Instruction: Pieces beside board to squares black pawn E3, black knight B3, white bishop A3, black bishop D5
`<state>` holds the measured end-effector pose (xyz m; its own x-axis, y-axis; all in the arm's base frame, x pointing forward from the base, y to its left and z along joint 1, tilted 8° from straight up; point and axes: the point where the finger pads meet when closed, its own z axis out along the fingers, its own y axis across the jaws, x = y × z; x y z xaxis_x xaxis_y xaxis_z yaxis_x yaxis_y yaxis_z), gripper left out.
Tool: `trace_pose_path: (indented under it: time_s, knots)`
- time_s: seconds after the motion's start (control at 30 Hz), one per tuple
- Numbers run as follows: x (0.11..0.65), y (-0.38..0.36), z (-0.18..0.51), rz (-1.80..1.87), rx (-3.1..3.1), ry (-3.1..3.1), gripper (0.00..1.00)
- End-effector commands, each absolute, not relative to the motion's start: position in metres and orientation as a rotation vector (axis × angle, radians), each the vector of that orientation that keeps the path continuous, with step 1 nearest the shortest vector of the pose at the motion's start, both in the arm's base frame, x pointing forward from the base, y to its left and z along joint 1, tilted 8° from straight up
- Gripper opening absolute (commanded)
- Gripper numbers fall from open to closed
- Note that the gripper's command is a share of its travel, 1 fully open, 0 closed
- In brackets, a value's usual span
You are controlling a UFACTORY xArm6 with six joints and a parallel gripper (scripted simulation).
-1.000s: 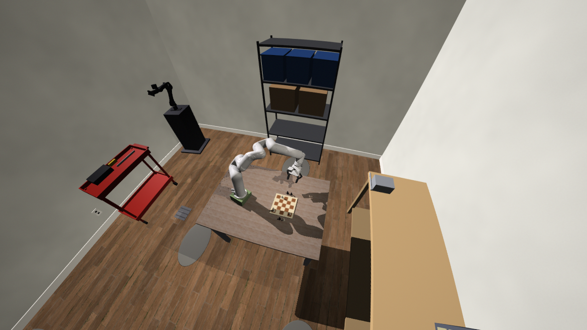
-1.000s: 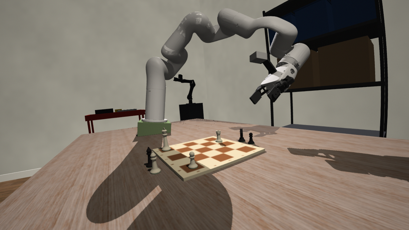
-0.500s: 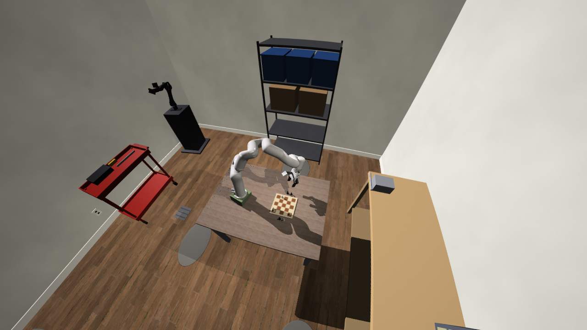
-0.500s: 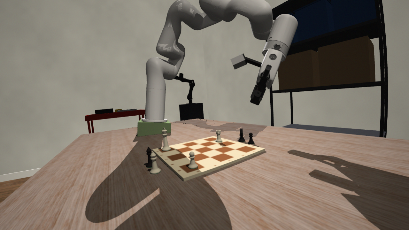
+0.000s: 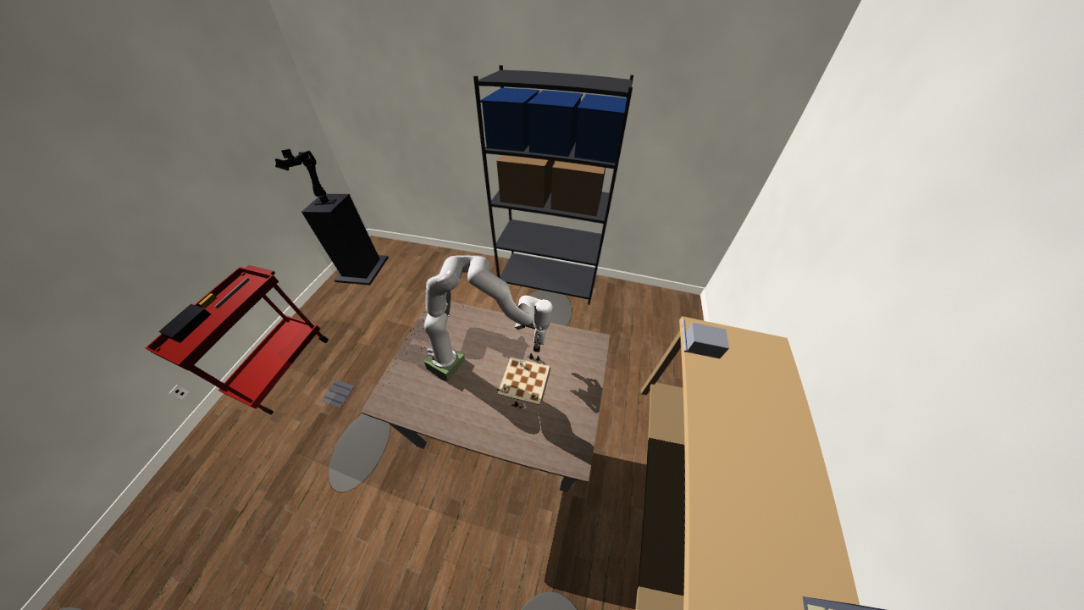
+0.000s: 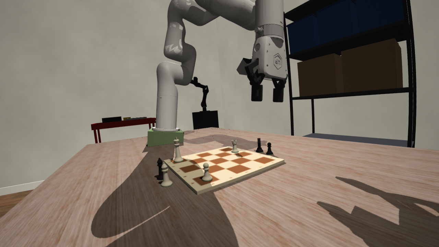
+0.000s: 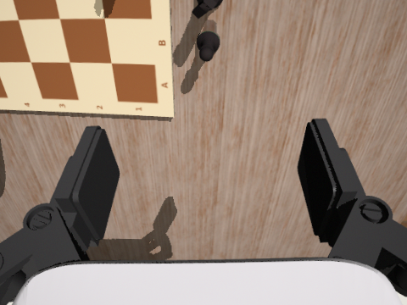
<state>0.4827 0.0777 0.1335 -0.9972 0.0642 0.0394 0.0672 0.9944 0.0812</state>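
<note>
Black pawn (image 6: 269, 148) (image 7: 208, 44) stands upright beside the board (image 5: 524, 379) (image 6: 225, 165) (image 7: 136, 111), near the black knight (image 6: 259, 145) (image 7: 208, 6)

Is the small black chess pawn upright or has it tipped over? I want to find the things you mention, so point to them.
Upright: the small black chess pawn (image 6: 269, 149) (image 7: 208, 43) stands on its round base beside the board (image 5: 512, 392) (image 6: 238, 179) (image 7: 165, 25), head up.

Between the open fingers (image 6: 267, 93): bare worktop (image 6: 307, 184) (image 7: 237, 161). Black knight (image 6: 259, 145) (image 7: 208, 6) close beside black pawn (image 6: 269, 148) (image 7: 208, 44), crowding that side; board edge flanks both.
</note>
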Motion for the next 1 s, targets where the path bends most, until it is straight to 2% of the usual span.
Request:
trace_pose_path:
  time_s: [0.0, 0.97]
  knots:
    - [0.485, 0.0685, 0.1394, -0.205, -0.293, -3.16, 1.0]
    - [0.4851, 0.068, 0.1382, -0.206, -0.154, -3.179, 1.0]
